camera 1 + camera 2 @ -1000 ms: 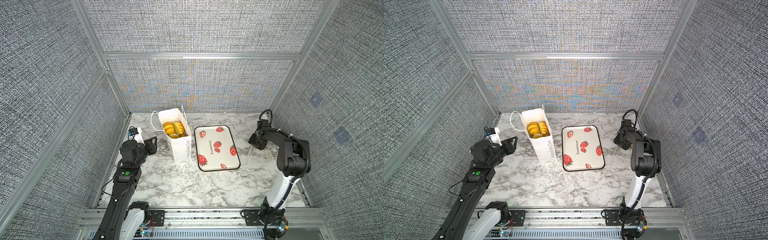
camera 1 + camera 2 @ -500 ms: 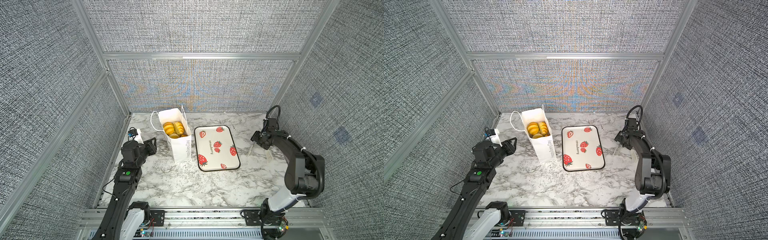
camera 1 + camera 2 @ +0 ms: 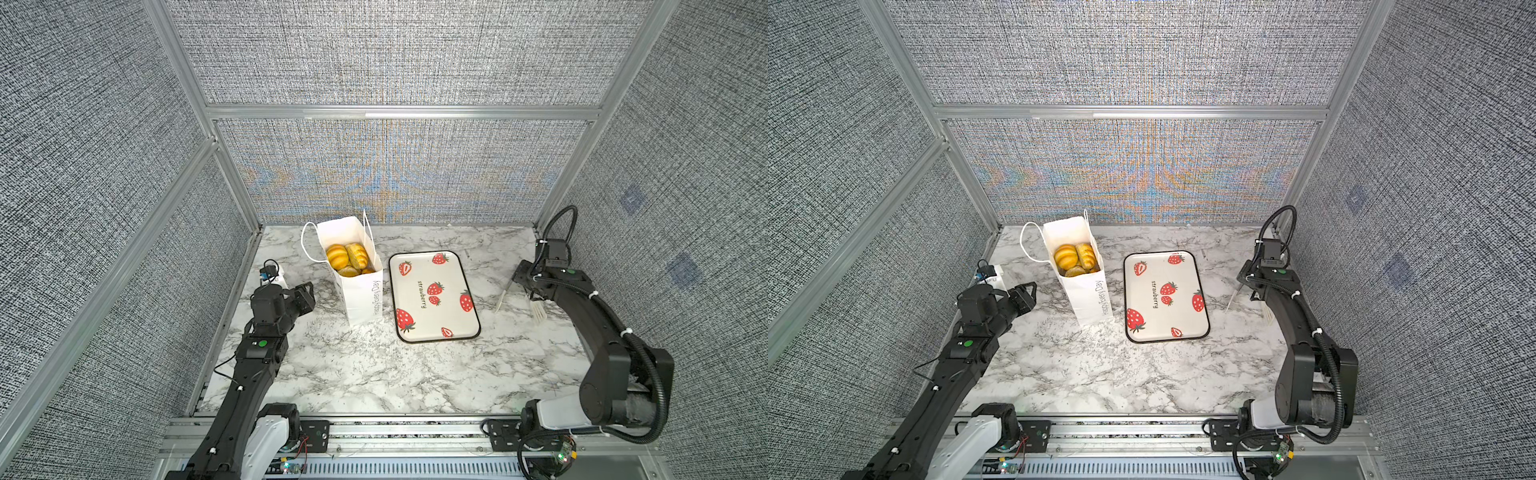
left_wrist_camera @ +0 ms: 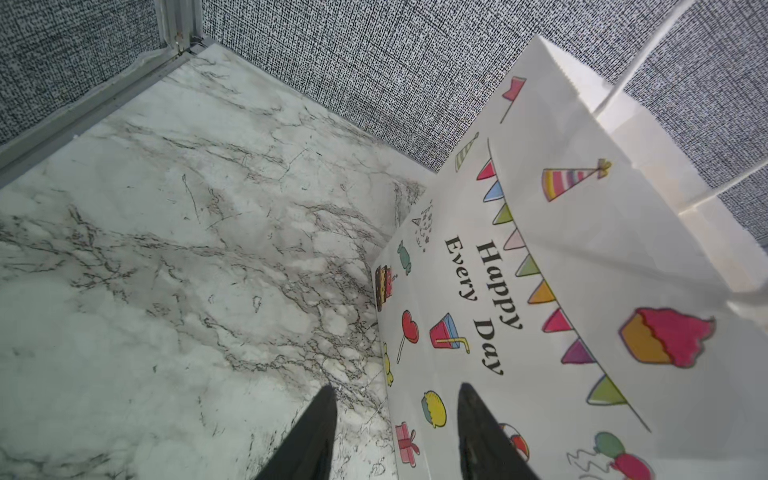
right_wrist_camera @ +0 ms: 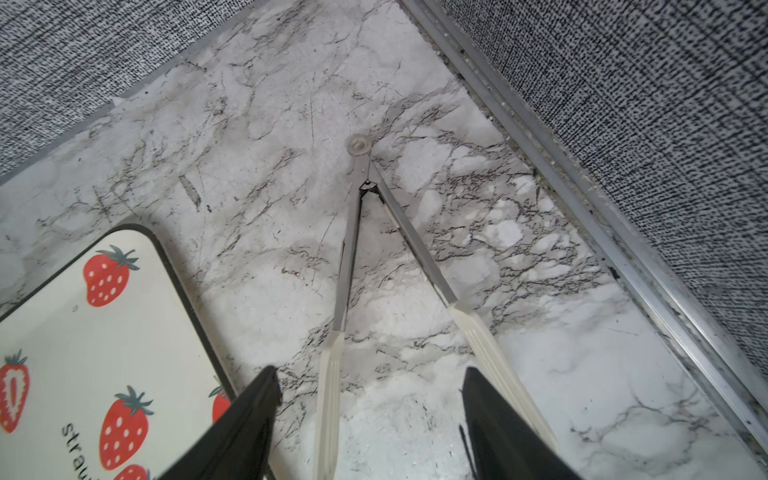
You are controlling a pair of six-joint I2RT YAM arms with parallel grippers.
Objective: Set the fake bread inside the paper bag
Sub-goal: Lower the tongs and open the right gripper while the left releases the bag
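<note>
The fake bread [image 3: 347, 257] sits inside the upright paper bag [image 3: 361, 295]. Your left end effector [image 4: 395, 390] is partly open, empty, and just beside the bag's printed side; a sideways brush could topple it. Your right end effector [image 5: 370, 374], open and empty, hangs over the tongs [image 5: 353, 249] and could drag them.

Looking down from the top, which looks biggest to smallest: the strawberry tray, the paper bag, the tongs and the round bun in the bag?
1. strawberry tray
2. paper bag, nearly as big; its top is nearer the camera, so that's close
3. tongs, partly hidden
4. round bun
</note>
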